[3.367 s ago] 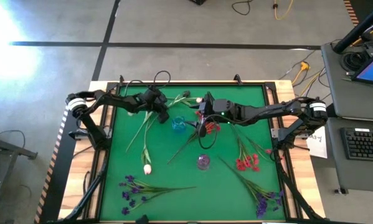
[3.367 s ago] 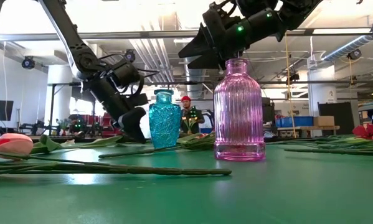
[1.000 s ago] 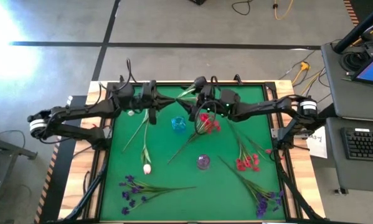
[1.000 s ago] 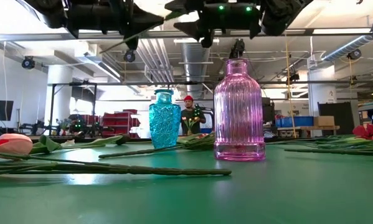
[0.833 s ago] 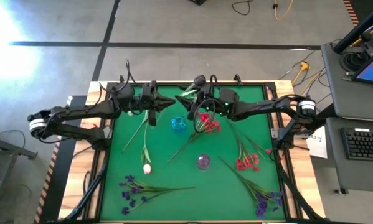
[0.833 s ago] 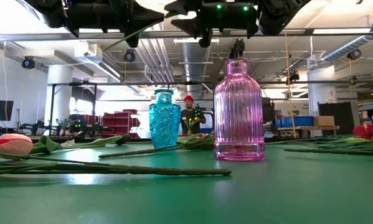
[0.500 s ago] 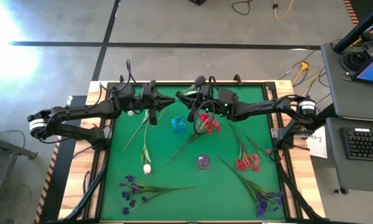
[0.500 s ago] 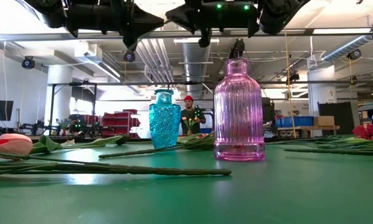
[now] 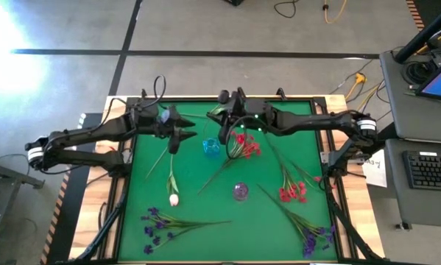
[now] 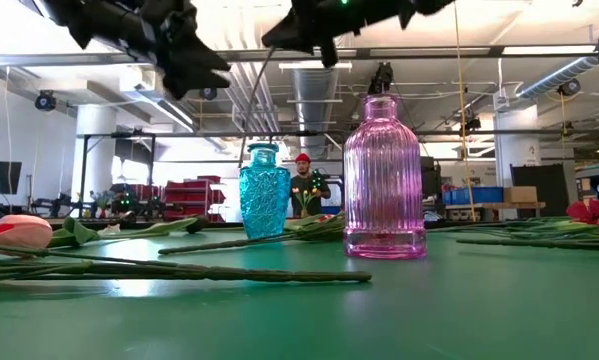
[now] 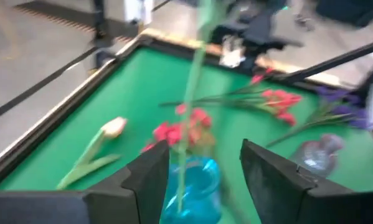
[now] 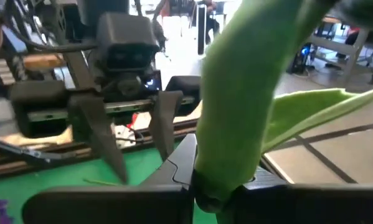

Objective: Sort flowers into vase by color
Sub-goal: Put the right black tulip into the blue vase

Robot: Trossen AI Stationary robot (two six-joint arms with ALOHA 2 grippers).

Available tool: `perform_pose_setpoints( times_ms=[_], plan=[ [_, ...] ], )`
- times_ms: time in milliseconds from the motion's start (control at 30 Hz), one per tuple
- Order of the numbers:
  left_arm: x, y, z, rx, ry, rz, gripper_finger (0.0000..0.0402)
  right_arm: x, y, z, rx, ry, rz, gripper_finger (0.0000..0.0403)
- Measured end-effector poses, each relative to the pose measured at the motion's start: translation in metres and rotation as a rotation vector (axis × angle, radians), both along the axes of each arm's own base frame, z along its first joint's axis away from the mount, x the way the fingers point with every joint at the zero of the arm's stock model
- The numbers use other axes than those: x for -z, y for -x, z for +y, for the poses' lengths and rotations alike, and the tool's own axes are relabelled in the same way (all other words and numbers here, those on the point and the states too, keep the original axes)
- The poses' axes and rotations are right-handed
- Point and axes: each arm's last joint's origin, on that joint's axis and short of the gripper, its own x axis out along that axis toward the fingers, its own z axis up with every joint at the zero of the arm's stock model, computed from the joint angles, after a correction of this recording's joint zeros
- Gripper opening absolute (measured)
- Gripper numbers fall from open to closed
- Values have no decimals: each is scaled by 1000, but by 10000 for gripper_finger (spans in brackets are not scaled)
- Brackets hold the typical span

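A green tulip stem (image 12: 236, 130) is pinched in the right claw (image 9: 221, 132), held in the air above the blue vase (image 9: 211, 146) near the counter's (image 9: 198, 243) far edge. The left claw (image 9: 177, 137) is spread, empty, just beside it. Other flowers (image 9: 292, 193) are left lying on the counter.

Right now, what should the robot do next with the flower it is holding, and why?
Probably the right gripper should ease its green stem straight down into the blue vase. The gripper is shut on the stem, which hangs over that vase, and the left gripper is open beside it, not holding anything.
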Motion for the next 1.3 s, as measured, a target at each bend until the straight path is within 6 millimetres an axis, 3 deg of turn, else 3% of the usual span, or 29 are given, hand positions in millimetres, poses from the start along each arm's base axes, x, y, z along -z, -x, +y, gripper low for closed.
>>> perform_pose_setpoints(
  times_ms=[267, 733, 933, 1300],
  plan=[
    [-4, 17, -2, -153, -54, 51, 185, -25, -1, 4, -18, 23, 58, 22],
    [-6, 19, -2, -162, -59, 47, 185, -47, 4, 5, -20, 36, 65, 22],
    [-4, 18, -2, -162, -56, 55, 184, -46, 5, 6, -21, 26, 107, 22],
    [-4, 18, -1, -177, -61, 60, 184, -27, 3, 5, -14, 19, 141, 22]
  ],
)
